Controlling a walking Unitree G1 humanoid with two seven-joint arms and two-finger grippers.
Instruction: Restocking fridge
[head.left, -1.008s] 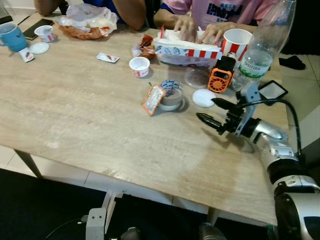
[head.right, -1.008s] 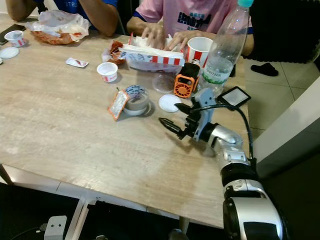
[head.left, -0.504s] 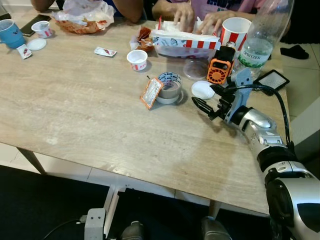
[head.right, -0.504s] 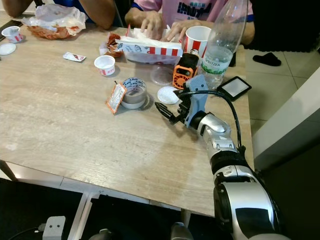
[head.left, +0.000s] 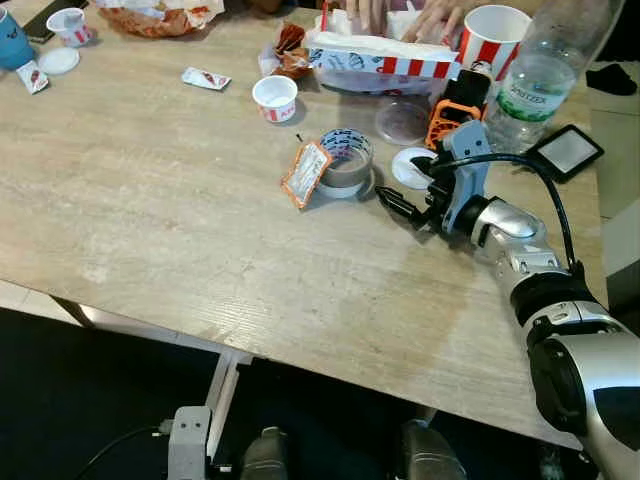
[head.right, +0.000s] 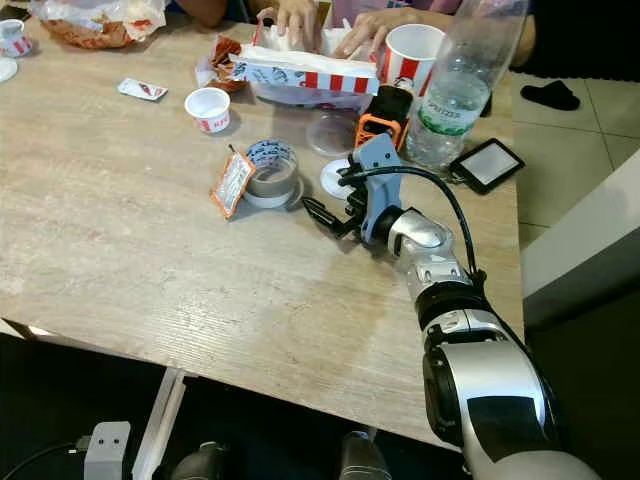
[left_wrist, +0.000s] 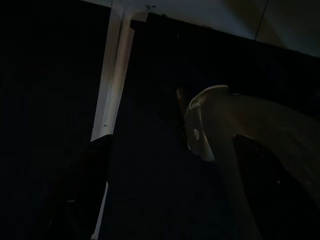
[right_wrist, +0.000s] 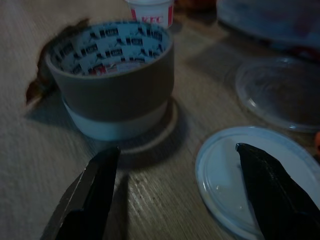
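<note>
Right gripper (head.left: 403, 196) advanced toward tape roll (head.left: 345, 165) since a second ago; now just beside it, fingers spread, empty. Water bottle (head.left: 535, 75), likely restock item, stands behind gripper. Step: reaching. Next: pick target, close. Left arm idle.

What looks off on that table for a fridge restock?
No fridge in view. The table holds meal litter: a torn sauce packet propped against a tape roll, loose lids. The right end effector hovers open beside the roll, holding nothing.

Tape roll (head.left: 346, 165) on table (head.left: 150, 220), left of lid (head.left: 409, 167); bottle (head.left: 540, 70) behind.
</note>
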